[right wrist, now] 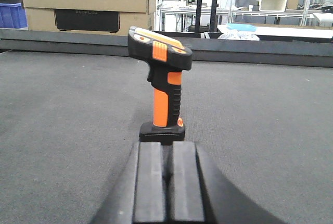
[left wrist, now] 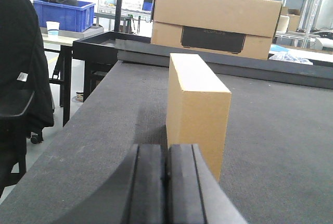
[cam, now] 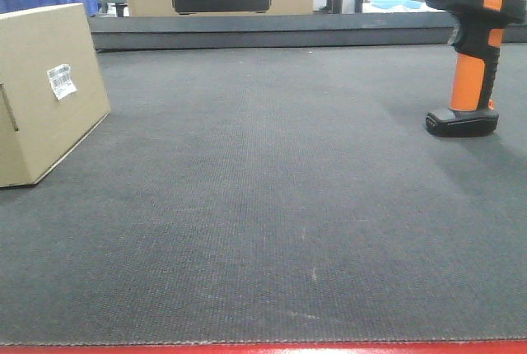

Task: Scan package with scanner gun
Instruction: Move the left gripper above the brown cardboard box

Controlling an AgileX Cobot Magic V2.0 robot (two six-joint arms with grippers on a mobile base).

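Progress: none yet | package (cam: 45, 90) and scanner (cam: 473, 49) stand untouched, well apart on tabletop (cam: 263, 206) | left claw (left wrist: 166, 182) and right claw (right wrist: 167, 182) closed, empty | grasp and scan remain.

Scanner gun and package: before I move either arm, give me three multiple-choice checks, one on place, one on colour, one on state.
1. In the front view, where is the scanner gun relative to the package?
A. Touching it
B. On top of it
C. Far to its right, apart from it

2. The package's small label is
A. white
B. red
C. green

3. The scanner gun is
A. lying on its side
B. upright on its black foot
C. hanging in the air

Answers:
1 C: bare mat lies between them.
2 A: the label is white with dark print on the brown face.
3 B: the right wrist view shows the foot flat on the mat and the handle vertical.
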